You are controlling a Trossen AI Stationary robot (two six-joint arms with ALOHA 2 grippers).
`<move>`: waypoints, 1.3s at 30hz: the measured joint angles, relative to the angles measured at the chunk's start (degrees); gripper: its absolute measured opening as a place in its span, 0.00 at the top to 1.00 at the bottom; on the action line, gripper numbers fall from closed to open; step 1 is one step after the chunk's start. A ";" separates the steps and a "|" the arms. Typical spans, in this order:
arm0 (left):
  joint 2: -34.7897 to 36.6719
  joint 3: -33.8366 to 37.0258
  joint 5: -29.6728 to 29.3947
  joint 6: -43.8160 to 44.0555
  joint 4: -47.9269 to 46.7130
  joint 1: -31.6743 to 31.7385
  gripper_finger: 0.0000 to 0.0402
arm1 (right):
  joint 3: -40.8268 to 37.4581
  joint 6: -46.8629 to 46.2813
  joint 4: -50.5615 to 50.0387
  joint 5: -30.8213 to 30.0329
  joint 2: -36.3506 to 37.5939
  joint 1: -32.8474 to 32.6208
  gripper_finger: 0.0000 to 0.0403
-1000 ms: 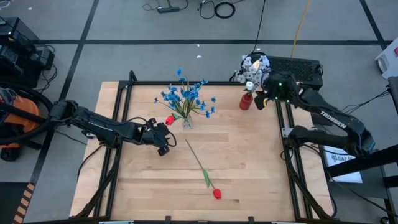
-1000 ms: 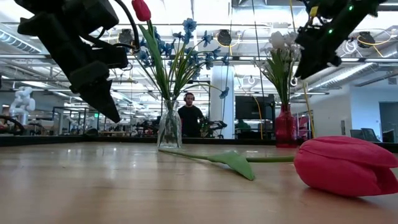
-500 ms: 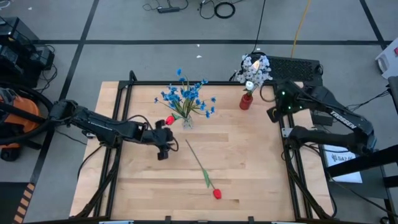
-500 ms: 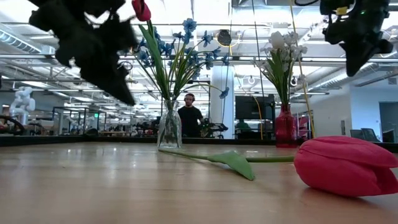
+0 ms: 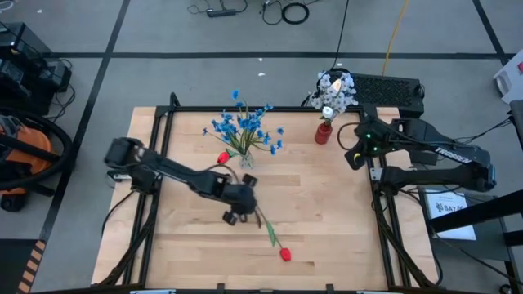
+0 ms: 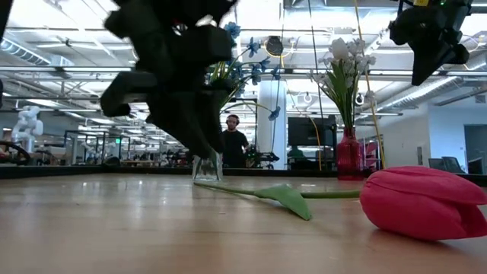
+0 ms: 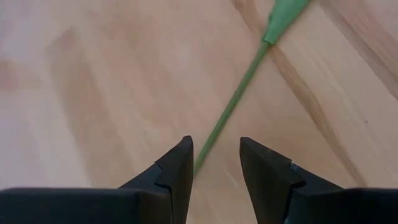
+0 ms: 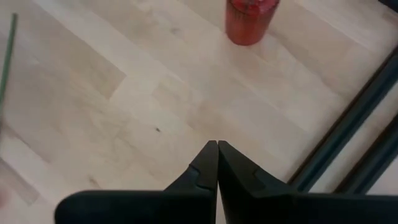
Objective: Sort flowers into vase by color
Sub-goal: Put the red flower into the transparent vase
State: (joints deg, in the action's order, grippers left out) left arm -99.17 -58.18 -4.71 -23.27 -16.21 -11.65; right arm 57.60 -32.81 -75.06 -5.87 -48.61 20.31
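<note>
A red tulip lies on the table: bud (image 5: 285, 255) toward the near edge, leaf (image 5: 272, 235) and thin green stem (image 7: 231, 104) running up toward the middle. My left gripper (image 5: 238, 210) hangs open over the stem's free end, one finger on each side of it (image 7: 214, 160). A clear vase (image 5: 246, 161) holds blue flowers (image 5: 245, 126) and a red bud (image 5: 222, 158). A red vase (image 5: 324, 133) holds white flowers (image 5: 333, 86). My right gripper (image 8: 217, 149) is shut and hovers near the red vase (image 8: 249, 18), toward the near-right of it.
A black frame (image 5: 381, 175) runs along the table's edges. In the low view the tulip bud (image 6: 426, 202) lies close at the right, and my left gripper (image 6: 179, 91) hides part of the clear vase. A person (image 6: 231, 141) stands far behind the table.
My left gripper has swung from beside the clear vase toward the table's right and near edge and come over the lying tulip's stem. My right gripper has drawn back from the red vase toward the near edge.
</note>
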 joint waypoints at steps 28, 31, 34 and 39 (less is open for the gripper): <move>-21.22 -27.60 15.19 -15.84 -20.11 3.34 0.99 | -0.02 -5.57 -0.27 -0.16 0.08 -9.09 1.00; -18.57 -27.64 15.16 -13.23 -16.25 6.00 0.99 | -0.02 -6.09 -0.37 -0.13 0.13 -10.52 1.00; -16.40 -27.66 15.47 -12.96 -13.34 8.88 1.00 | -0.02 -8.97 -1.32 -0.09 0.60 -12.49 1.00; -14.23 -27.69 17.54 -11.98 -10.41 13.74 1.00 | -0.02 -16.47 -6.18 -0.74 2.79 -16.28 1.00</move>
State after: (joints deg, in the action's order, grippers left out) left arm -113.40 -85.87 12.83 -35.24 -26.62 2.09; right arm 57.58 -49.28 -81.23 -6.61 -45.82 4.03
